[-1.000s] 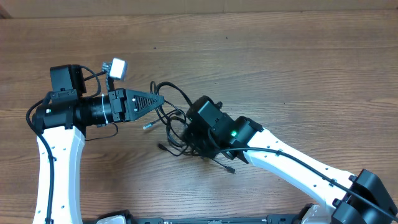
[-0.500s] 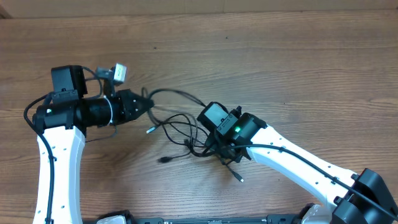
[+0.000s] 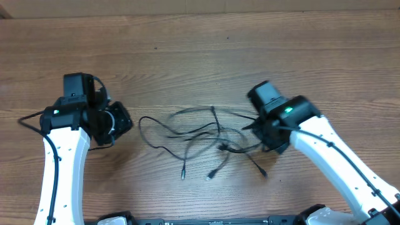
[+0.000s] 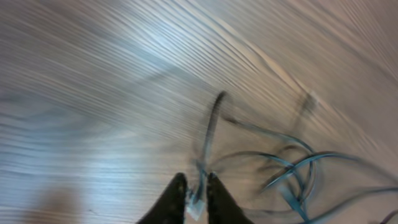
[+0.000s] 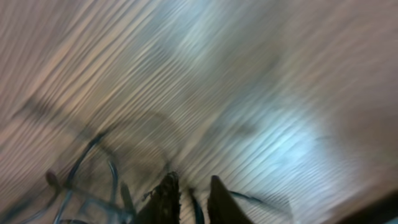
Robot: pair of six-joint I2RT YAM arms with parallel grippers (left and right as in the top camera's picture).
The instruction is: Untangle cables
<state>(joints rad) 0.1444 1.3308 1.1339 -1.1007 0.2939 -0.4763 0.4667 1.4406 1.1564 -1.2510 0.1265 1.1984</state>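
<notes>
Pinching cables (image 3: 215,128) from both sides

Cables (image 3: 206,130) sprawl across frame centre of the table (image 3: 200,50), left arm (image 3: 59,156) and right arm (image 3: 337,162) block lower corners, whole upper band open for passing.

Cables (image 3: 200,134) lie mid-table (image 3: 250,50). The left gripper (image 3: 125,122) sits at their nine o'clock, the right gripper (image 3: 253,128) at three o'clock.

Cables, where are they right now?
In the overhead view, the cables lie spread out in the middle of the table, between the left pincer and the right pincer.
</notes>
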